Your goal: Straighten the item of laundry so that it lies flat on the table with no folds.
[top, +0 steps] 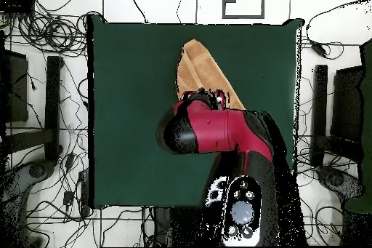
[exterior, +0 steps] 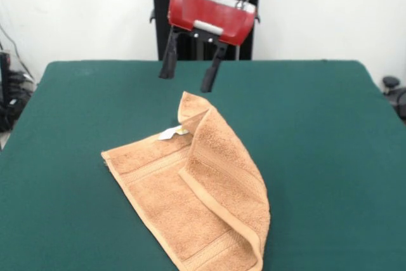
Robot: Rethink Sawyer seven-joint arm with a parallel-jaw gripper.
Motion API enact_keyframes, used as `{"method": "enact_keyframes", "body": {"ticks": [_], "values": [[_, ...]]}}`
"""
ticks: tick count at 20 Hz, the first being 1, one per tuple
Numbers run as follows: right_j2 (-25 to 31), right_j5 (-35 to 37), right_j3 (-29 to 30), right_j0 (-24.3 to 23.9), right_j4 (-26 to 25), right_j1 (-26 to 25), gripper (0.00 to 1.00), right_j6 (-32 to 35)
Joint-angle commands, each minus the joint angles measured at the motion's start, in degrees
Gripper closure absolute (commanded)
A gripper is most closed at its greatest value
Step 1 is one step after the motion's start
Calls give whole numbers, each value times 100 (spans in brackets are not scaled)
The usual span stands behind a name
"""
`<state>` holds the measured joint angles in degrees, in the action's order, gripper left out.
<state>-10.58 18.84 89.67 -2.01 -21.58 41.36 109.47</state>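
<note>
Our gripper [exterior: 191, 72] hangs empty above the table [exterior: 317, 125], its two dark fingers [exterior: 168, 61] spread apart; the towel [exterior: 196, 207] lies just below at six o'clock, doubled over, the right-hand flap folded onto the lower layer and peaking near the white tag [exterior: 170, 133]. We judge the best move is to pinch that raised corner alone, lift little, and draw it toward three o'clock, keeping the under layer still.
</note>
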Motion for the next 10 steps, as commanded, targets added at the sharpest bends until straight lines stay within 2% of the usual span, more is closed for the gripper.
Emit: {"method": "enact_keyframes", "body": {"ticks": [1, 10], "values": [[-262, -35, 707, 353, -72, -582, 0, 1118], [-542, -310, 408, 431, -49, -1086, 0, 1033]]}}
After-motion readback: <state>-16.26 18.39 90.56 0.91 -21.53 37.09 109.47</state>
